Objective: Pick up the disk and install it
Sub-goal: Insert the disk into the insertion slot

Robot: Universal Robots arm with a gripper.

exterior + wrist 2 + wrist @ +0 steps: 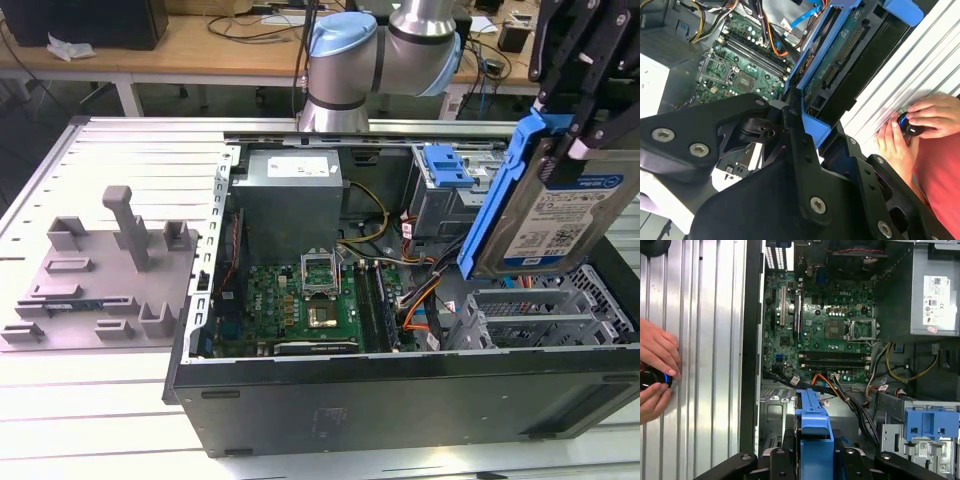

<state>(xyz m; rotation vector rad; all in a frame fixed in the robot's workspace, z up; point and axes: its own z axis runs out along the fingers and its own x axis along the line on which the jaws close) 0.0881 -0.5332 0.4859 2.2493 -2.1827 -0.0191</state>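
Observation:
The disk (555,222), a silver drive with a white-and-blue label in a blue plastic bracket (497,195), hangs tilted above the open computer case (400,400), over its end at the exterior view's right. My gripper (567,138) is shut on the disk's upper end, its black fingers clamping the bracket. In the second wrist view the disk's underside (840,62) with its green circuit board faces the camera, held by the black gripper (790,117). In the first wrist view the blue bracket (812,422) sticks out between the gripper (812,462) fingers, above the case's interior.
Inside the case lie a green motherboard (305,300), a grey power supply box (290,195), a grey cage with a blue tab (445,165), loose cables (420,300) and a slotted metal bay (540,310) under the disk. A grey fixture (100,270) sits left. A person's hands (655,372) hold a knob beside the case.

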